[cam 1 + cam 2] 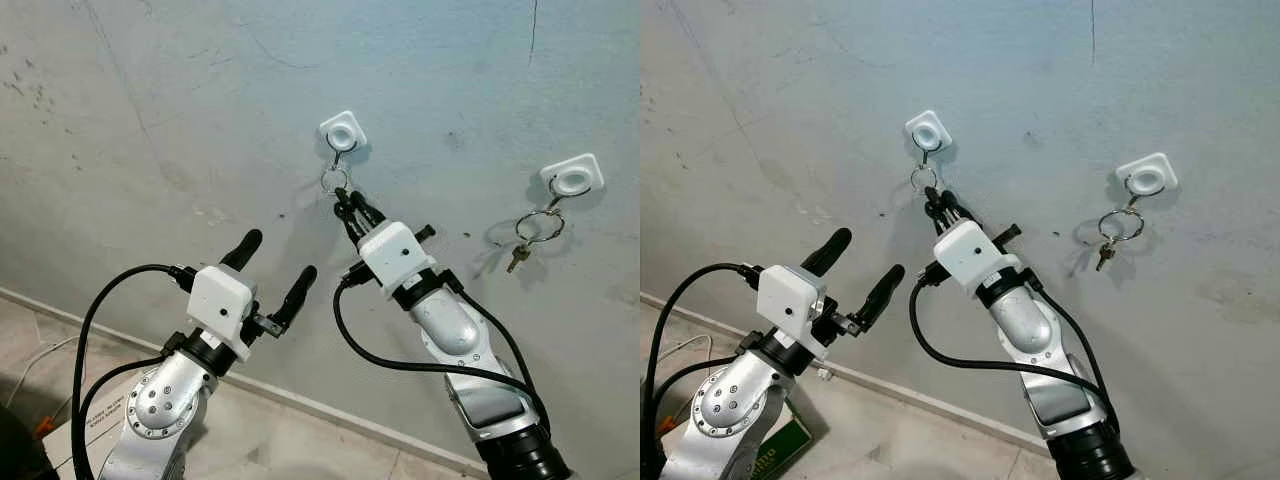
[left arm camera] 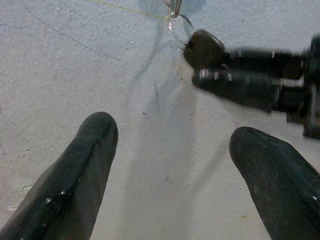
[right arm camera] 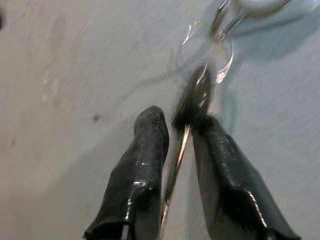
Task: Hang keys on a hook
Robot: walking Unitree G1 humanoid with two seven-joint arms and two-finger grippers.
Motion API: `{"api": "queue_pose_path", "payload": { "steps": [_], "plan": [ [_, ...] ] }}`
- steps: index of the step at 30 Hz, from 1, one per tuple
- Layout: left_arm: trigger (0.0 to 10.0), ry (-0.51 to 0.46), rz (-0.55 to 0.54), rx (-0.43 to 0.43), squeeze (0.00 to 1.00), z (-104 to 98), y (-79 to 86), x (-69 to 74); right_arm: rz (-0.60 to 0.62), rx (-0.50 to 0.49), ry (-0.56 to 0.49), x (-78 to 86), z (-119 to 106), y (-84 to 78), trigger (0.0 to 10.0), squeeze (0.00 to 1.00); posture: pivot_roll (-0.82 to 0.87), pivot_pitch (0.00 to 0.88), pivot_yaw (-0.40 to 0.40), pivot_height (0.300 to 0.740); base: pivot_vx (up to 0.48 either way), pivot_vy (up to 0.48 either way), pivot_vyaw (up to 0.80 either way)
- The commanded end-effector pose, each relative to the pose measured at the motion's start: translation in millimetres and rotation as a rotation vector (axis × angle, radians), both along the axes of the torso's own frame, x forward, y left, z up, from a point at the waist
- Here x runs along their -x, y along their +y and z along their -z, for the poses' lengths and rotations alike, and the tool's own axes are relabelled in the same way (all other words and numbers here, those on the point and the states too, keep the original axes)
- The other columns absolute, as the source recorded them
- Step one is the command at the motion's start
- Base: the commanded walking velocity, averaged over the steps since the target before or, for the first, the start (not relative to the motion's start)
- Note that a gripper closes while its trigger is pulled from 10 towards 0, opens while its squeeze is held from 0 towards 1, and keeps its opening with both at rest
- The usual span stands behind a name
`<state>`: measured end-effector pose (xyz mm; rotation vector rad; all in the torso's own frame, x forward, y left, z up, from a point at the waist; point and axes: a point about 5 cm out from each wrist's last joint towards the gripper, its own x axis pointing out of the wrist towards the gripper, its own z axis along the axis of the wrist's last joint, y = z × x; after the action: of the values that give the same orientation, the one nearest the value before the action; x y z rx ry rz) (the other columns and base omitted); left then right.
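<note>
A white hook (image 1: 343, 131) is stuck on the grey wall, and a silver key ring (image 1: 336, 180) hangs from it. A dark-headed key (image 3: 192, 102) hangs from that ring, with its blade running down between the fingers. My right gripper (image 1: 350, 208) reaches up just under the hook and is shut on the key (image 2: 202, 47). My left gripper (image 1: 279, 255) stands open lower and to the left, off the wall, with nothing between its fingers. A second white hook (image 1: 573, 178) to the right carries another ring with keys (image 1: 530, 235).
The wall meets the floor at a pale skirting line (image 1: 300, 405). A cardboard box with a green side (image 1: 770, 455) lies on the floor at lower left. Black cables (image 1: 380, 355) loop from both wrists.
</note>
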<state>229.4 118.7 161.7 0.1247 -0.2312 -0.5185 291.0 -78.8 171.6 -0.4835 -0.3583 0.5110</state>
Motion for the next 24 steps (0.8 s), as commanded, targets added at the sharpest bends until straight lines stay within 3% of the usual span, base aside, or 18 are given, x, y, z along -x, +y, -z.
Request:
{"api": "queue_pose_path", "payload": {
  "steps": [1,15,24],
  "plan": [
    [10.0,-0.001,-0.006,-0.005,0.00,-0.9,0.0,0.0,-0.006,0.016,0.054,1.0,11.6,0.4,10.0,1.00,0.02,0.053,0.043,0.740,0.000,0.000,0.00],
    [10.0,-0.016,-0.001,-0.002,0.00,-4.4,-2.8,-0.6,0.005,0.016,0.063,4.2,15.2,-8.8,10.0,1.00,0.02,0.056,0.041,0.740,0.000,0.000,0.00],
    [10.0,-0.002,-0.015,0.004,0.00,-0.7,0.2,0.0,0.076,0.012,0.083,16.2,17.1,-39.0,10.0,1.00,0.01,0.060,0.039,0.740,0.000,0.000,0.00]
  ]
}}
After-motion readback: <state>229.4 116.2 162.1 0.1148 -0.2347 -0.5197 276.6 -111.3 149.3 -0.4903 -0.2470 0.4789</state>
